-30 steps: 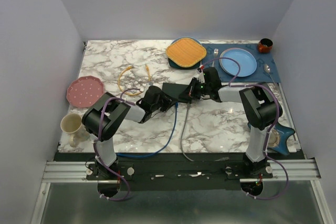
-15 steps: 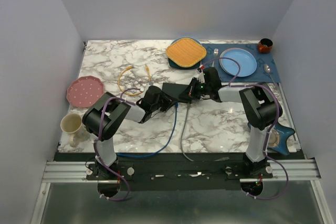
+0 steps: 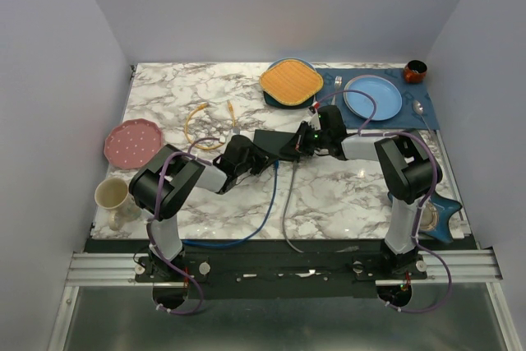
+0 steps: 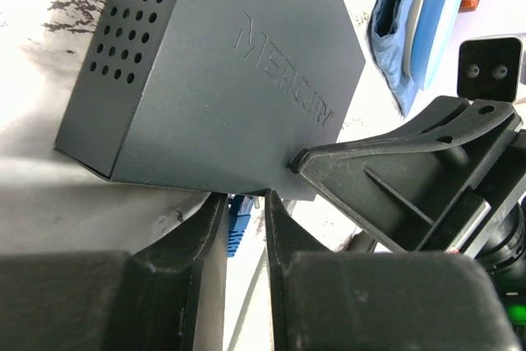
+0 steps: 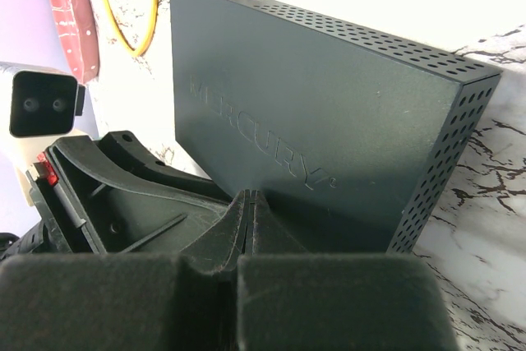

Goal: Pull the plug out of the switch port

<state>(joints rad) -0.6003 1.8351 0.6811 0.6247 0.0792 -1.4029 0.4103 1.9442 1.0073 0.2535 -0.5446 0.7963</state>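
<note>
Matt black perforated switch (image 4: 205, 80) on glossy marbled table (image 3: 329, 195)

Top view: high and behind, facing down on table (image 3: 329, 195). Wrist views: close, seemingly opposite sides of shared switch (image 4: 222, 80).

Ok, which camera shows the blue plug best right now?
Left wrist: the blue plug sits close up between the fingers of the left gripper, at the switch edge. Top external shows only its blue cable; right wrist shows none.
</note>
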